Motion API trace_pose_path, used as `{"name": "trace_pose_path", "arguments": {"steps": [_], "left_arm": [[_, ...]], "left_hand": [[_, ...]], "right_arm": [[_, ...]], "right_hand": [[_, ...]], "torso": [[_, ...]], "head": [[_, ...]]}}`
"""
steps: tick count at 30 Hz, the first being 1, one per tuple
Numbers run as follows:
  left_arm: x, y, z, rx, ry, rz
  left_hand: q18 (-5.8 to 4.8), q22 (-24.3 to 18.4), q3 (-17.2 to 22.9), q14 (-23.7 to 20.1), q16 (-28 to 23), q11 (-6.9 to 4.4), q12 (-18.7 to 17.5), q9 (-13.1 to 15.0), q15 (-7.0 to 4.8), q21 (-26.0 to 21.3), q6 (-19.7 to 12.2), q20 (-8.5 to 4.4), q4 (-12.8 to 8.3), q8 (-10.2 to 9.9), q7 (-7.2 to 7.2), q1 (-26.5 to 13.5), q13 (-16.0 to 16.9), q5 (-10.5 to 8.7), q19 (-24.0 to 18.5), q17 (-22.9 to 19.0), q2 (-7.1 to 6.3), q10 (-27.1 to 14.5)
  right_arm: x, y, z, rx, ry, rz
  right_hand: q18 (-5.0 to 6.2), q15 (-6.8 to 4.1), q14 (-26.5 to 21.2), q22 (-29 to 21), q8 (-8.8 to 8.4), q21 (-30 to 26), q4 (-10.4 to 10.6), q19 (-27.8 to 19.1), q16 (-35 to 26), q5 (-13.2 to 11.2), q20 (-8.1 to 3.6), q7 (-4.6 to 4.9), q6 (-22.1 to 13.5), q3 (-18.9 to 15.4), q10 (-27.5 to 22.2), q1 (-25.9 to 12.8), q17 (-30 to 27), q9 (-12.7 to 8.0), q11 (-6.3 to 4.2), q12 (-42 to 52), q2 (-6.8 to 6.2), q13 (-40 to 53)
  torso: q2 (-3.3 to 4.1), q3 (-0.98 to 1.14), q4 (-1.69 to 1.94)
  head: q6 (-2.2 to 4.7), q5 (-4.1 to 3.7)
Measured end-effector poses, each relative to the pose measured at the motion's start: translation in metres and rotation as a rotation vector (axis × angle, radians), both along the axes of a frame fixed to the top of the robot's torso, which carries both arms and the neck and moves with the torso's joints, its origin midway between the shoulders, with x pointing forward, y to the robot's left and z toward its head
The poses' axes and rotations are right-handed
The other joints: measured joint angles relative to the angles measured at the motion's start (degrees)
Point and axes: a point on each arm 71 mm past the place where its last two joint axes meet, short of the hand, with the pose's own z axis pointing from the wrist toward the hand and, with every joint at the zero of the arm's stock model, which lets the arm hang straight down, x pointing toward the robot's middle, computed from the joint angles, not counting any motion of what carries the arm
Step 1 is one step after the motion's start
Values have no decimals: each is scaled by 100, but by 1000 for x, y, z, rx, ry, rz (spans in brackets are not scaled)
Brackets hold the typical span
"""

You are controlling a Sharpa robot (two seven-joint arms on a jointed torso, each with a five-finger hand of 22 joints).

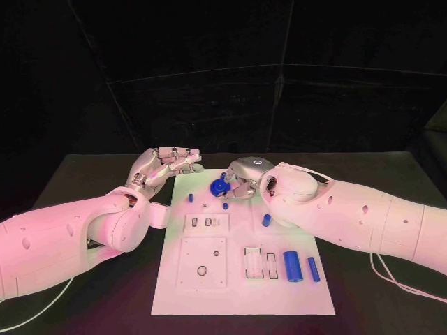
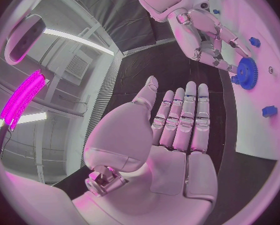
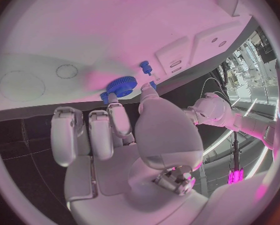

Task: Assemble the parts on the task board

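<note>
A white task board (image 1: 244, 293) lies in the middle of the black desk (image 1: 82, 174), two robot arms reaching over its far end. The right hand (image 1: 246, 176) pinches a blue toothed gear (image 1: 219, 186), round and flat, at the board's far edge, thumb and fingertips closed on its rim. The left hand (image 1: 165, 166) hovers just left of the board, fingers apart, holding nothing. Two blue cylinders (image 1: 293, 266) lie side by side at the board's near right; three small blue pegs (image 1: 267, 220) dot the plate nearer the gear.
</note>
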Motion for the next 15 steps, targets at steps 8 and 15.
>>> {"name": "trace_pose_path", "arguments": {"steps": [8, 15], "left_arm": [[1, 1, 0, 2, 1, 3], [1, 5, 0, 5, 2, 10]], "left_hand": [[0, -5, 0, 0, 0, 0, 0, 0, 0, 0, 0, 0, 0, 0, 0, 0, 1, 0, 0, 0, 0, 0], [0, -5, 13, 0, 0, 0, 0, 1, 0, 0, 0, 0, -12, 0, 0, 0, 1, 0, 0, -2, 0, 0]], "right_arm": [[-1, -8, 1, 17, -1, -7], [-7, -43, 10, 113, -50, -16]], "right_hand": [[0, 0, 0, 0, 0, 32, -30, 0, 0, 121, 0, -4, 4, -52, 0, 80, 0, 9, 0, 23, 80, 19], [0, 0, 0, 0, 0, 32, -236, 0, 0, 348, 0, -8, 10, -72, 0, 593, -1, 5, 0, -11, 145, -20]], "torso": [[-1, 0, -3], [-11, 4, -13]], "head": [[-3, 7], [26, 4]]}}
